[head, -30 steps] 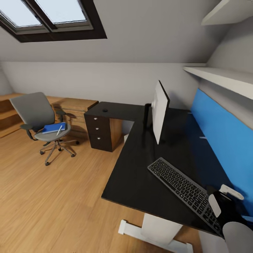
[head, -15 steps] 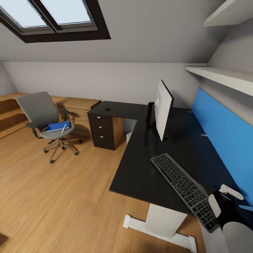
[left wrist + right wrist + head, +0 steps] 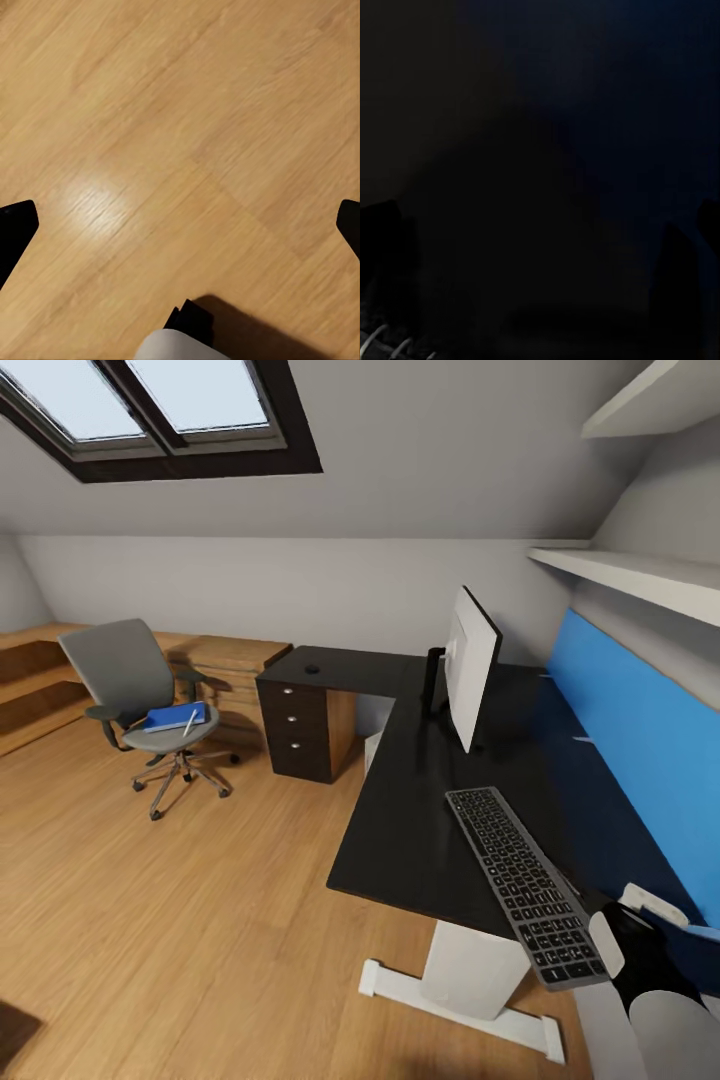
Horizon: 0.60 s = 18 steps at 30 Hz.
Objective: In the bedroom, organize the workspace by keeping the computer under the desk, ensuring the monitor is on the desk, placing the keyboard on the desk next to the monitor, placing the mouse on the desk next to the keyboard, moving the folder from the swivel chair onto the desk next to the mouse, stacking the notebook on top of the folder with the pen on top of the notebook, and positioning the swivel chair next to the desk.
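Presently we list: black desk (image 3: 400, 840) carrying the monitor (image 3: 470, 665) upright and the keyboard (image 3: 525, 885) lying just in front of it, its near end at the desk edge. Swivel chair (image 3: 140, 695) well apart on the wood floor (image 3: 180, 150), bearing the blue folder (image 3: 170, 717) with the pen (image 3: 189, 722) on top. Our left gripper (image 3: 180, 225) hangs above the floor, fingers spread wide. Our right gripper (image 3: 547, 217) over the dark desk: we cannot tell its spread.

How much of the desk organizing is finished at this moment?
Done: the monitor and the keyboard are on the desk. In hand: nothing visibly; the left tool is open over bare floor. Left: the blue folder with a pen is on the swivel chair, which stands away from the desk.
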### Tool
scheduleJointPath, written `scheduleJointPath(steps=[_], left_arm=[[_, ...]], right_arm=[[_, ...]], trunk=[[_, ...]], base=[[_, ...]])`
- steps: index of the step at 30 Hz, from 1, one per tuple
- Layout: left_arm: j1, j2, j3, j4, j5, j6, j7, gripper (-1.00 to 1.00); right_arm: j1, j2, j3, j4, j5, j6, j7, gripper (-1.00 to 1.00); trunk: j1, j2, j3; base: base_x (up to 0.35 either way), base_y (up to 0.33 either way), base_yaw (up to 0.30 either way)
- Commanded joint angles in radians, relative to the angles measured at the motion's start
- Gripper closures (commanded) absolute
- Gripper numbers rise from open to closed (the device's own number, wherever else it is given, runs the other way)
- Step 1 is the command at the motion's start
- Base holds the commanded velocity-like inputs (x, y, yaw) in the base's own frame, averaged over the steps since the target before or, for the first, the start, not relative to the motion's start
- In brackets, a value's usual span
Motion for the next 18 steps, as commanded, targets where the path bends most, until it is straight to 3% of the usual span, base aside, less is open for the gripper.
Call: scheduleJointPath(steps=[1,3,7,18], left_arm=[[-0.001,0.001,-0.009,-0.001,0.010,-0.005,0.006,-1.00],[-0.001,0.001,-0.009,-0.001,0.010,-0.005,0.006,-1.00],[-0.001,0.001,-0.009,-0.001,0.009,-0.005,0.006,-1.00],[-0.001,0.001,-0.009,-0.001,0.008,-0.005,0.006,-1.00]], right_arm=[[0.000,0.005,0.003,0.043,-0.012,0.010,-0.002,-1.00],[0.000,0.010,0.014,0.042,-0.011,0.010,-0.002,-1.00],[0.000,0.016,0.074,0.041,-0.009,0.010,-0.003,-1.00],[0.000,0.017,0.090,0.041,-0.009,0.010,-0.003,-1.00]], trunk=[[0.000,-0.001,-0.001],[0.000,-0.001,-0.001],[0.000,-0.001,-0.001],[0.000,-0.001,-0.001]], base=[[-0.013,0.008,0.000],[-0.007,0.004,0.000],[-0.002,0.001,0.000],[-0.050,0.046,0.000]])
